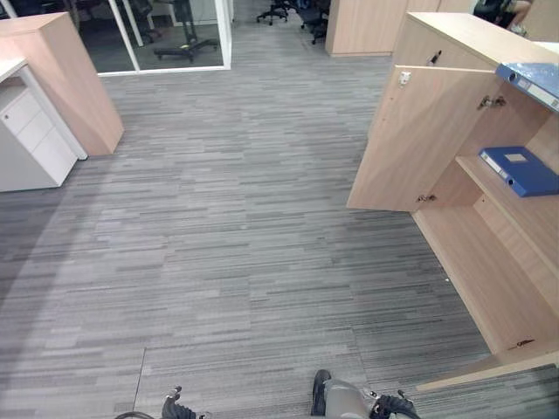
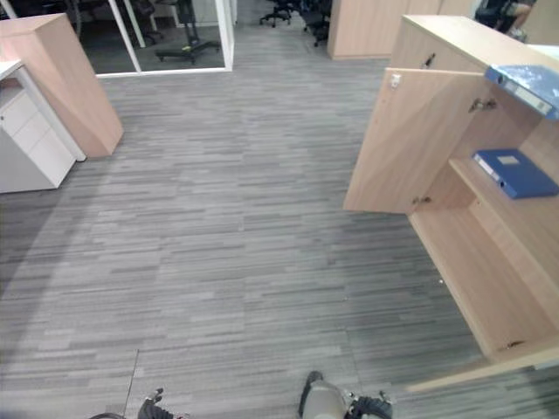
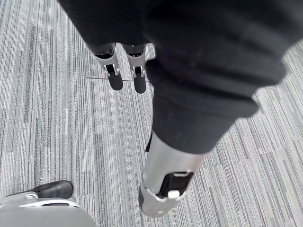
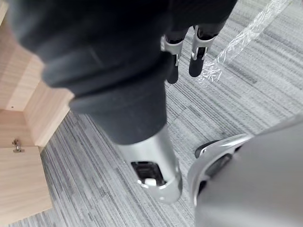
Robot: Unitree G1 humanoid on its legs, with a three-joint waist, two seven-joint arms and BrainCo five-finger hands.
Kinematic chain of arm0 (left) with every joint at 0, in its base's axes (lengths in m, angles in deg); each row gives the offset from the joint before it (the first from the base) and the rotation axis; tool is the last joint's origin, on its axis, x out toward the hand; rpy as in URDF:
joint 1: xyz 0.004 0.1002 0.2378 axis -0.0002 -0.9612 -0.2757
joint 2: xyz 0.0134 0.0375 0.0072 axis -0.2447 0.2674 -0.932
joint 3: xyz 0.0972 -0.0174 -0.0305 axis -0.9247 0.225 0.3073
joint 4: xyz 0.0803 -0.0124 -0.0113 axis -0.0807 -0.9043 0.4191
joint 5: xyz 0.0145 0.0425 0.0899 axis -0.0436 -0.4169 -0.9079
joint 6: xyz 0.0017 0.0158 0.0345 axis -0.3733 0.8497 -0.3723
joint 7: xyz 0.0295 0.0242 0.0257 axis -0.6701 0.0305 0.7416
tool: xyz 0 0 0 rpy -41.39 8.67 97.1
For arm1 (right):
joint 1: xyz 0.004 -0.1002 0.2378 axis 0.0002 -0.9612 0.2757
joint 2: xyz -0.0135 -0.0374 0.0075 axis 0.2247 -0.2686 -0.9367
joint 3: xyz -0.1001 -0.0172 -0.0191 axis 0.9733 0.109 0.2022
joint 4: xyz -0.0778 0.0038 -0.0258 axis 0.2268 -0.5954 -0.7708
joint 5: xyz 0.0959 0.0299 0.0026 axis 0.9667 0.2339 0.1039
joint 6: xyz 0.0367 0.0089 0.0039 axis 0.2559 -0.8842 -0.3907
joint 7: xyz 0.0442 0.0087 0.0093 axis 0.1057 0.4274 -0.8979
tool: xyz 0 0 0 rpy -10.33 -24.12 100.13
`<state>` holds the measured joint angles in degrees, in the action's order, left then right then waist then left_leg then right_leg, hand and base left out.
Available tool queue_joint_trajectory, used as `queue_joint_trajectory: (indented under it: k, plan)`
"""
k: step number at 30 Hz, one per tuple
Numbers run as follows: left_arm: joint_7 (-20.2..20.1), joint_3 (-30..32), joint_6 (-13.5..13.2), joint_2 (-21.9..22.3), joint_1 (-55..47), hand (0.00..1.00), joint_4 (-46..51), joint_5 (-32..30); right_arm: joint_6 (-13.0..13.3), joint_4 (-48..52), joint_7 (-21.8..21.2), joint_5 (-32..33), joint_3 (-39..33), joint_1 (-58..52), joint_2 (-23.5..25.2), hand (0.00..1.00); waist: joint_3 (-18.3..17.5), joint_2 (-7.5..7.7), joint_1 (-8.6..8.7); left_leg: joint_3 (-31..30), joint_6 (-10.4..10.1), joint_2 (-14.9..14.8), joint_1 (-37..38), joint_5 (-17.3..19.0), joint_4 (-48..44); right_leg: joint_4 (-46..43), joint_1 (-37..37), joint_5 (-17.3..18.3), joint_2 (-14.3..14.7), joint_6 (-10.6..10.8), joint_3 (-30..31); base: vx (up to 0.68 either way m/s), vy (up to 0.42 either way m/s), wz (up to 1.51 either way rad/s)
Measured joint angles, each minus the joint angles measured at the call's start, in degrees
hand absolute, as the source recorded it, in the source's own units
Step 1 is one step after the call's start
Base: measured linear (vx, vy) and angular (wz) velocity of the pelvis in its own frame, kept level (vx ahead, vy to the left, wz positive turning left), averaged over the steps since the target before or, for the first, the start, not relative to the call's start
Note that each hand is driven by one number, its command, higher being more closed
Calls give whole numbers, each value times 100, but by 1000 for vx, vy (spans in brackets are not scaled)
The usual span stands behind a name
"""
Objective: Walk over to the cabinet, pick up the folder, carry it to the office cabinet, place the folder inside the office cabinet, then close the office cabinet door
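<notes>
Blue folder [image 1: 521, 171] lies flat on a shelf inside the office cabinet [image 1: 489, 271]. Cabinet door [image 1: 419, 140] stands wide open. A second blue folder [image 1: 534, 81] lies higher up, above the first. Left hand [image 3: 115, 75] and right hand [image 4: 196, 59] hang over grey carpet [image 1: 218, 244], fingers straight and relaxed, grasping nothing.

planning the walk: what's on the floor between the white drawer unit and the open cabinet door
Nothing: the grey carpet between the white drawer unit and the open cabinet door is bare, as the left eye view shows.
</notes>
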<state>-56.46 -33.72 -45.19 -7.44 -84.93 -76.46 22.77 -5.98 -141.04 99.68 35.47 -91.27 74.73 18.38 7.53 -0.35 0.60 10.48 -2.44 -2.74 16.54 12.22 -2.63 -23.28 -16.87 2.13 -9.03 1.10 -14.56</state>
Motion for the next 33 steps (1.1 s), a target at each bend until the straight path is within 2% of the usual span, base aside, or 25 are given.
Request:
queue_joint_trajectory:
  k: [1,4,6,7,8,9,10,11,12,13,14,15,16,18,19,20,22,23,24,25,26,28,29,33]
  plan:
    - [-8,85,5,51,44,0,-12,-13,2,60,-9,0,1,16,16,0,5,-68,4,97,-8,-127,23,-5,26,-142,-31,201,137,-65,-37,352,-282,-22]
    - [-16,312,14,112,164,0,-97,-20,2,90,-13,1,-13,-7,44,0,52,-37,25,182,-42,-343,268,-32,8,-686,-72,806,318,-209,-85,368,-280,-9]
    - [-21,540,19,201,137,0,-106,-1,2,44,-21,8,-97,-45,73,0,8,-80,36,153,-74,-651,324,-14,-459,-597,302,1080,550,-256,-216,407,-280,7]
    - [-25,691,19,252,136,0,-93,15,3,15,-22,18,-121,-74,86,0,-27,-86,69,121,-102,-826,159,-7,-942,-368,537,1093,694,-262,-256,421,-290,17]
    - [-18,922,15,322,101,0,-28,167,5,-29,-22,27,-111,-138,89,0,-137,-82,54,90,-226,-1077,-240,-58,-1917,28,870,1043,907,-303,-268,539,-337,2]
    - [-2,1163,12,403,44,0,86,398,12,-26,-22,89,-58,-197,91,0,-187,-102,27,-132,-475,-1271,-761,-262,-3107,436,1200,899,1122,-525,-237,469,-264,-16]
    - [6,1271,12,444,18,0,139,520,22,-23,-22,138,-33,-208,89,0,-187,-97,16,-265,-572,-1320,-1025,-325,-3751,631,1358,857,1212,-559,-206,466,-195,-41]
    - [35,1410,5,494,-27,0,261,763,53,-34,-21,244,-2,-213,92,0,-188,-99,-2,-347,-620,-1374,-1464,-319,-4853,977,1680,784,1361,-617,-76,436,-120,-60]
    - [71,1469,3,513,-50,0,344,873,64,-39,-21,252,6,-213,105,0,-174,-77,-55,-276,-558,-1351,-1783,-225,-5489,1252,1994,739,1456,-679,102,430,-88,-67]
    - [82,1493,0,532,-68,0,407,885,71,-38,-16,251,62,-226,103,0,-160,-55,-88,-211,-529,-1330,-1947,-134,-5678,1373,2139,728,1492,-692,227,409,-33,-76]
    - [99,1501,-1,549,-94,0,510,884,90,-39,-15,229,221,-243,72,0,-151,-39,-145,-161,-396,-1197,-2262,28,-5801,1527,2358,720,1493,-698,459,373,26,-103]
    - [131,1508,-3,579,-121,0,592,882,87,-106,-15,218,232,-179,58,0,-149,-36,-240,-162,-323,-1002,-2551,290,-5689,1605,2500,704,1450,-689,792,336,64,-123]
    - [134,1509,-15,579,-130,0,592,880,83,-163,-15,210,233,-138,58,0,-140,-25,-312,-180,-245,-906,-2686,390,-5546,1618,2552,701,1398,-682,953,308,167,-150]
    - [137,1542,-23,577,-132,0,586,884,81,-187,-8,209,306,-31,82,0,-85,29,-445,-443,-124,-600,-3080,590,-4297,1706,2798,717,1137,-621,1447,240,209,-134]
    - [139,1551,-29,580,-132,0,583,884,82,-182,-8,209,390,-30,75,0,-71,38,-456,-618,-128,-517,-3170,584,-3889,1723,2848,753,1048,-564,1530,166,198,-100]
    - [144,1557,-38,585,-130,0,574,884,84,-139,-6,204,447,-28,76,0,-53,44,-461,-1035,-203,-395,-3282,465,-3087,1812,2937,863,877,-394,1695,181,245,-66]
    - [168,1643,-44,620,-143,0,543,886,88,-130,4,206,625,-37,49,0,-55,32,-451,-1624,-298,-368,-3345,165,-1971,1808,3031,1092,725,-162,1917,336,431,-64]
    - [177,1745,-43,607,-147,0,456,888,89,-132,14,211,770,-46,60,0,-64,103,-473,-1636,-516,-325,-3293,-424,-1892,1685,3052,1268,576,-28,2065,266,323,-66]
    - [182,1776,-40,591,-147,0,425,889,90,-131,16,208,881,-35,73,0,-72,90,-485,-1611,-515,-264,-3247,-630,-1887,1652,3049,1306,515,33,2144,357,389,-76]
    - [190,1794,-38,567,-162,0,381,905,89,-133,10,216,908,27,142,0,-56,190,-501,-1569,-492,-186,-3253,-687,-2064,1592,3006,1267,428,5,2140,341,360,-78]
    - [195,1812,-40,543,-158,0,339,908,91,-133,9,225,907,85,246,0,-54,220,-518,-1543,-369,-141,-3252,-604,-2207,1517,2957,1187,375,-29,2148,399,422,-80]
    - [195,1824,-22,480,-138,0,295,907,91,-136,-9,227,911,126,431,0,-115,313,-526,-1266,-204,-116,-3159,-362,-2333,1433,2892,1042,237,33,2251,276,284,-75]
    - [195,1831,-19,460,-139,0,212,912,88,-165,-16,234,864,101,439,0,-237,367,-545,-1011,-126,-58,-3061,-235,-2353,1371,2803,926,97,132,2420,259,258,-76]
    - [195,1731,-17,348,-103,0,-97,947,50,-298,-28,229,669,88,421,0,-479,390,-578,-436,152,171,-2770,-74,-2200,1117,2534,821,-344,293,2589,245,211,-74]
